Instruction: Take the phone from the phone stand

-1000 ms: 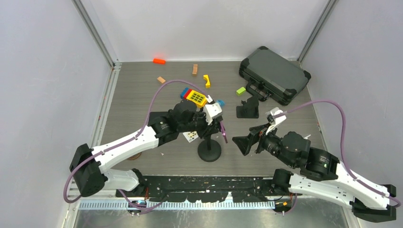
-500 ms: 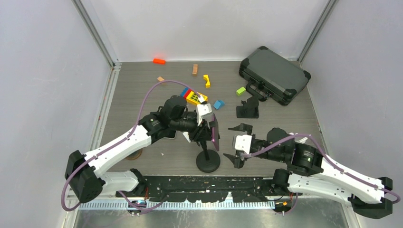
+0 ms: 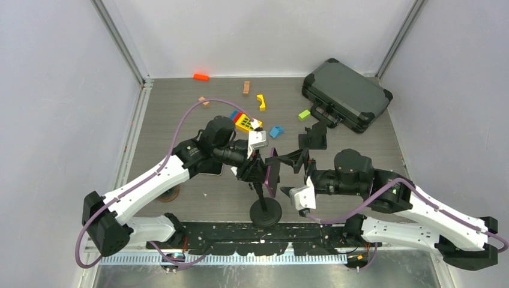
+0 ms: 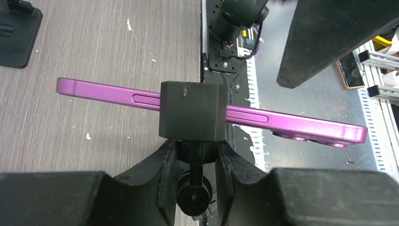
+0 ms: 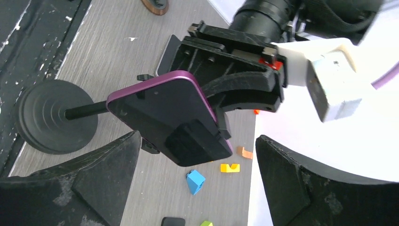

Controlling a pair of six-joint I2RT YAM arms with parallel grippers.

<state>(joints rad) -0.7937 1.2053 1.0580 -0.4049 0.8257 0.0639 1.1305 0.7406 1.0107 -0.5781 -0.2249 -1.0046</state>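
Note:
A purple phone [image 3: 271, 174] sits edge-up in the clamp of a black phone stand [image 3: 266, 211] with a round base. In the left wrist view the phone [image 4: 291, 125] runs across the clamp block [image 4: 190, 110]. My left gripper [image 3: 254, 169] is shut on the stand's neck just behind the clamp, which also shows in the left wrist view [image 4: 197, 153]. My right gripper [image 3: 288, 175] is wide open, just right of the phone. In the right wrist view the phone's dark face [image 5: 160, 113] lies ahead of the right gripper [image 5: 197, 165], not touched.
A black case [image 3: 347, 94] lies at the back right, and a small black stand [image 3: 313, 137] is in front of it. Loose coloured blocks [image 3: 261, 102] and a toy [image 3: 244, 123] lie behind the arms. A brown disc [image 3: 171, 193] is near the left arm.
My right arm has swung left and turned its open jaws to face the phone. My left gripper has stayed on the stand's neck while stand and phone shifted slightly nearer.

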